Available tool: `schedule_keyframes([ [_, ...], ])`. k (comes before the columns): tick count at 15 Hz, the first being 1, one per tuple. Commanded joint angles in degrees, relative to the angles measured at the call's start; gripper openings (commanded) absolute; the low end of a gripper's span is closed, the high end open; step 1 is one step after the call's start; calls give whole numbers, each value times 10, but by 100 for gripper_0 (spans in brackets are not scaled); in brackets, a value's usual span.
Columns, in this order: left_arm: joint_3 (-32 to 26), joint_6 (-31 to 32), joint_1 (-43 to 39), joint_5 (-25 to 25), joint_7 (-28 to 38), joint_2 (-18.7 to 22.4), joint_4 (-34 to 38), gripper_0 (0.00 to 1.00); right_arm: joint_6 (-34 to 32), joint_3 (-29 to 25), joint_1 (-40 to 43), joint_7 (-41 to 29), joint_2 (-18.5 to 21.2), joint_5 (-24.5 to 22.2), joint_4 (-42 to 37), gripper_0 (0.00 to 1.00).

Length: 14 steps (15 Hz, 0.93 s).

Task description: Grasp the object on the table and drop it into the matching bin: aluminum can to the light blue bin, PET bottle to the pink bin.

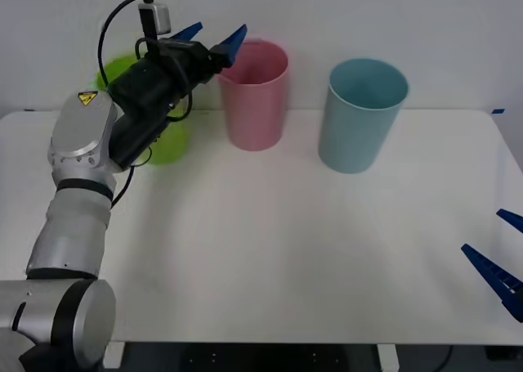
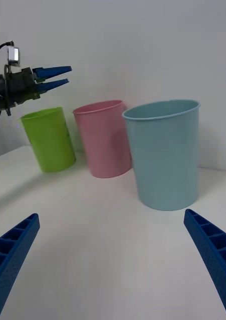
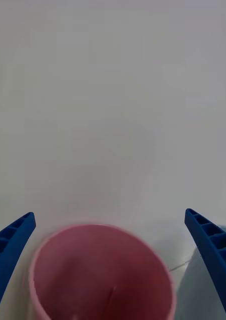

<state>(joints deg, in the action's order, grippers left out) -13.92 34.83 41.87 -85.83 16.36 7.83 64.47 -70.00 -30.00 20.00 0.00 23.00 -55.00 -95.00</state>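
- Left tool (image 1: 211,38): blue ribbed fingers apart, raised beside the pink bin (image 1: 255,95) rim.
- Pink bin: tall, tapered, round-rimmed.
- Right tool (image 1: 500,253): fingers apart, low over the white desk (image 1: 286,249).

One sign only: a yellow warning triangle (image 1: 87,98) with a dark symbol inside sits on the grey wrist housing of the left arm (image 1: 82,143) in the front view; the symbol is too small to make out. No words, brand names or numbers can be read on the bins, the table or the arms in any view
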Motion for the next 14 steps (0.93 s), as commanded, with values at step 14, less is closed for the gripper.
schedule_keyframes([
  [14, -70, 184, -301, 153, 4, 141, 269, 100, 0, 0, 0, 0, 0, 0, 0, 100],
])
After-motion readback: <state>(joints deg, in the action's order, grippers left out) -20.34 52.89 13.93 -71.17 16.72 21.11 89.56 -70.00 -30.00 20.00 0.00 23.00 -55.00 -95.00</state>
